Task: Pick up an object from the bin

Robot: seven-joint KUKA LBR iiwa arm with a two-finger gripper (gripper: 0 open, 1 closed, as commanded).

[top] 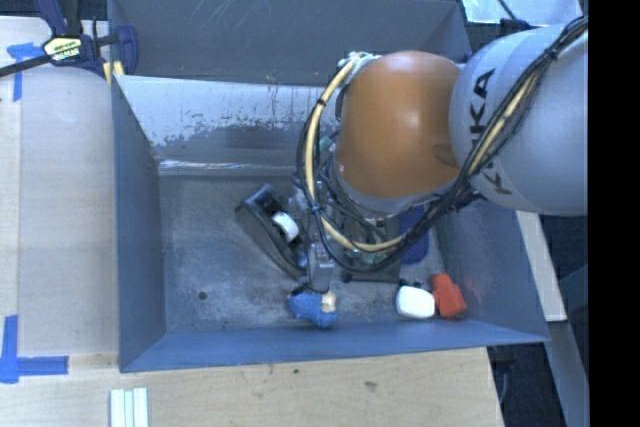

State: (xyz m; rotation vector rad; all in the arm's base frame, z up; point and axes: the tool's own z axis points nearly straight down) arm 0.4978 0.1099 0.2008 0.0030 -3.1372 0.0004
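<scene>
- The small blue crumpled thing (pixel 312 308) lies on the floor against the bin's (pixel 300 347) near wall. The gripper (pixel 322 279) is right above it; I cannot tell whether it is open or closed.
- The wall crowds the grasp, so the blue thing may be pinned or squirt sideways.
- The black-and-white thing (pixel 270 220) sits just beside the wrist and could get nudged.
- The white lump (pixel 415 302) and red piece (pixel 449 297) lie apart, probably safe.

The large silver-grey rounded link of the robot arm (pixel 535 140) bears the brand name KUKA in black capitals running down its side. Yellow and black cables (pixel 508 113) cross the lettering, so "KA" reads plainly at the top and a "K" lower down.
</scene>
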